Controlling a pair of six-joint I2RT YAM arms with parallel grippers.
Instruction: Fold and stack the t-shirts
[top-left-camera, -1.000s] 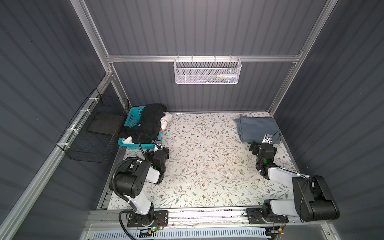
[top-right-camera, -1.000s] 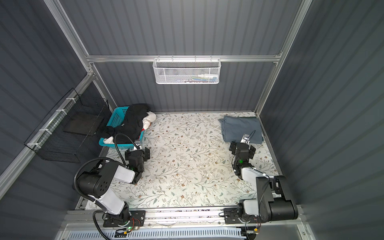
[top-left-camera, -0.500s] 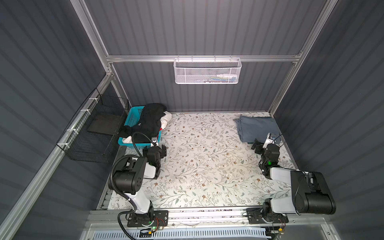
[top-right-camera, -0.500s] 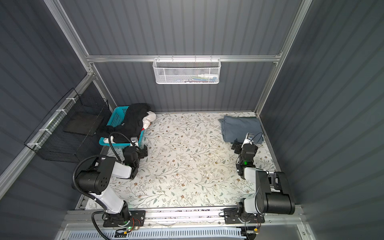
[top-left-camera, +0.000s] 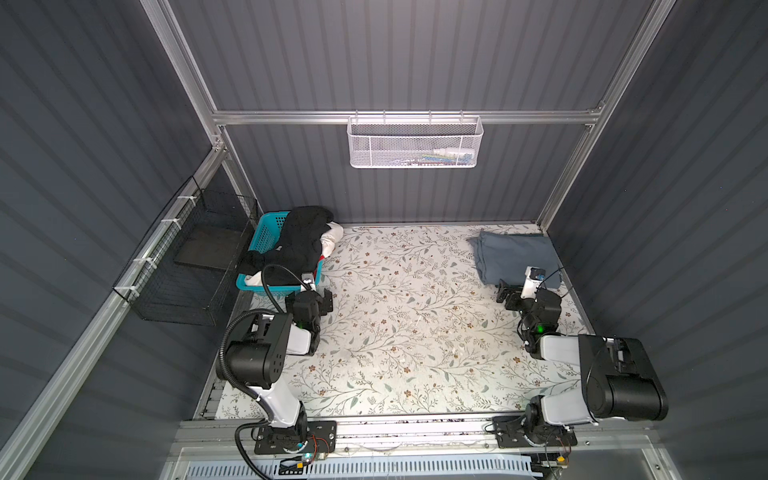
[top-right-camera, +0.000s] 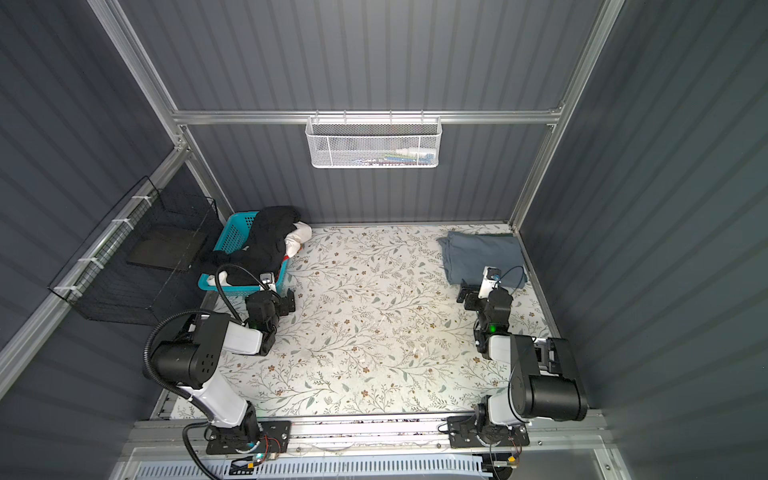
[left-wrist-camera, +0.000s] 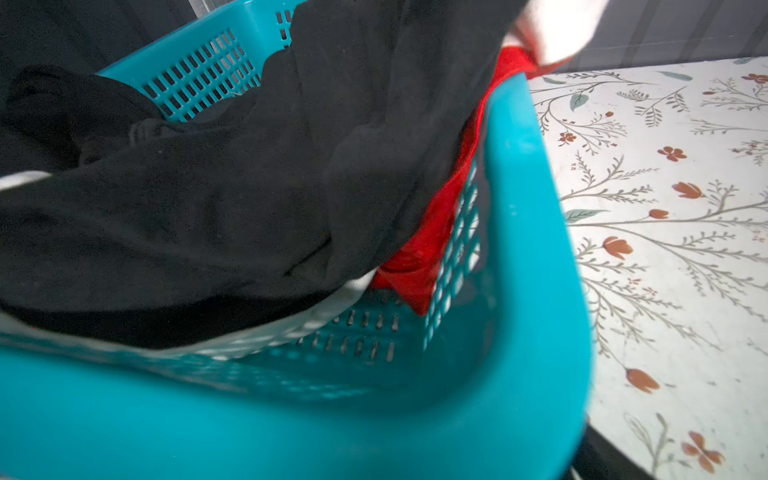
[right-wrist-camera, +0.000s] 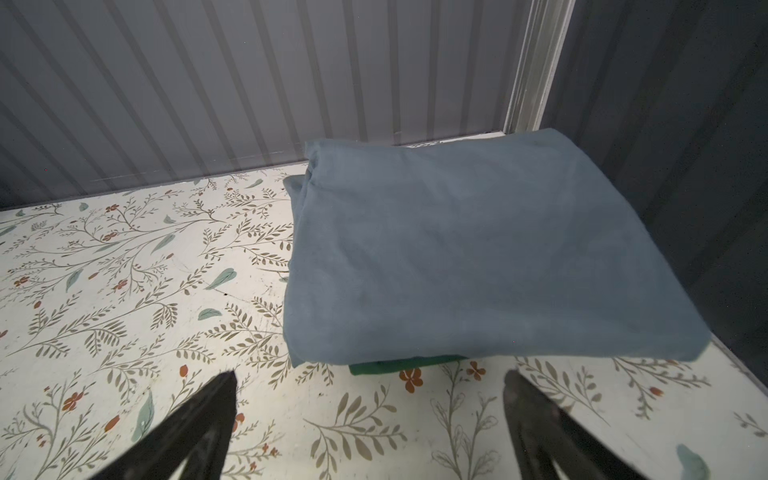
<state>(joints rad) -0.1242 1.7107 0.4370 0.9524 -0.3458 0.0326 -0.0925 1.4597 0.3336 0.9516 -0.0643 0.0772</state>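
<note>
Now both arms sit low on the floral surface (top-left-camera: 415, 324). The right gripper (right-wrist-camera: 369, 376) gapes wide and empty, just short of a folded slate-blue t-shirt (right-wrist-camera: 478, 257) lying on a green t-shirt (right-wrist-camera: 399, 365) in the far right corner. The left gripper (top-left-camera: 311, 297), also spread wide, holds nothing beside the turquoise basket (left-wrist-camera: 528, 249), where a black t-shirt (left-wrist-camera: 249, 187), red t-shirt (left-wrist-camera: 436, 232) and white t-shirt (top-left-camera: 332, 239) lie heaped.

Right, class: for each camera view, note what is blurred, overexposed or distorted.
Left wrist view: the near rim of the turquoise basket is out of focus and the white cloth is washed out. Right wrist view: the gripper fingers are blurred while the blue-grey shirt is sharper. In both top views the light is even and the walls splay outward.
</note>
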